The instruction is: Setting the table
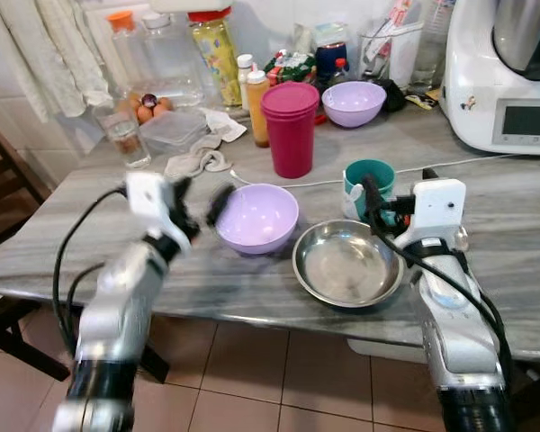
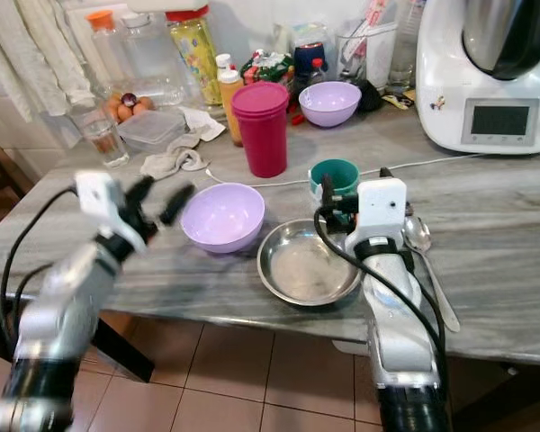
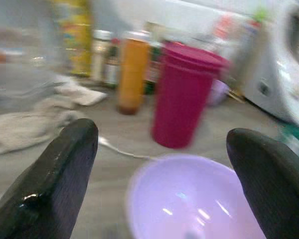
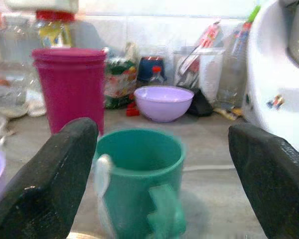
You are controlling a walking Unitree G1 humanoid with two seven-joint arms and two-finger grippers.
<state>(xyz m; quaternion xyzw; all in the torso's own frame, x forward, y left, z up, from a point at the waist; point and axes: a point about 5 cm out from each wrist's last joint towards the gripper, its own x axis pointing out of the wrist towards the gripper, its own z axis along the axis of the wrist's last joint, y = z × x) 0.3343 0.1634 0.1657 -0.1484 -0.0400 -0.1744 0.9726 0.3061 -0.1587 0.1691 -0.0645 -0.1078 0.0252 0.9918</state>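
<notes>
A lilac bowl sits near the marble table's front edge, with a steel bowl to its right. My left gripper hovers just left of the lilac bowl, open, its blurred fingers pointing at the bowl's rim. Behind the steel bowl stands a teal mug. My right gripper is open right before the mug, a finger on each side, not touching it. A tall magenta cup stack stands further back. A spoon lies right of my right wrist.
A second lilac bowl, bottles and jars line the back wall. A glass, a plastic container and a crumpled cloth lie back left. A white kitchen machine stands back right; its cable crosses the table.
</notes>
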